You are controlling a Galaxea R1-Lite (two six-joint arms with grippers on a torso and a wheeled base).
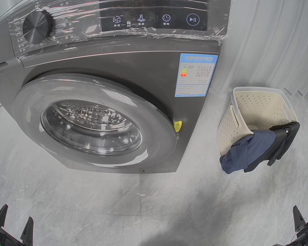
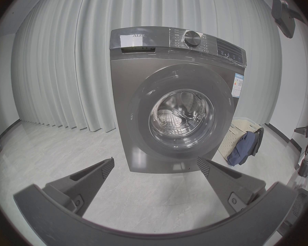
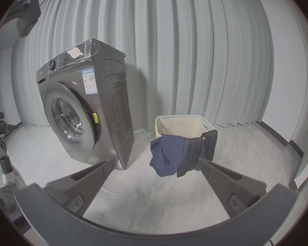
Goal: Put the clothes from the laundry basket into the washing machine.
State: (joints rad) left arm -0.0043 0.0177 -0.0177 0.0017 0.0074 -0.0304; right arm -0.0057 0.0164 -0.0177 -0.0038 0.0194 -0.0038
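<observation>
A grey washing machine stands on the floor with its round door closed. To its right sits a cream laundry basket with a blue garment and a black garment draped over its front rim. My left gripper is low at the bottom left, open and holding nothing, well short of the machine. My right gripper is at the bottom right, open and holding nothing, some way in front of the basket and the hanging clothes.
Pale grey tiled floor stretches between me and the machine. White pleated curtains hang behind the machine and the basket. A white wall with a dark skirting runs off to the right of the basket.
</observation>
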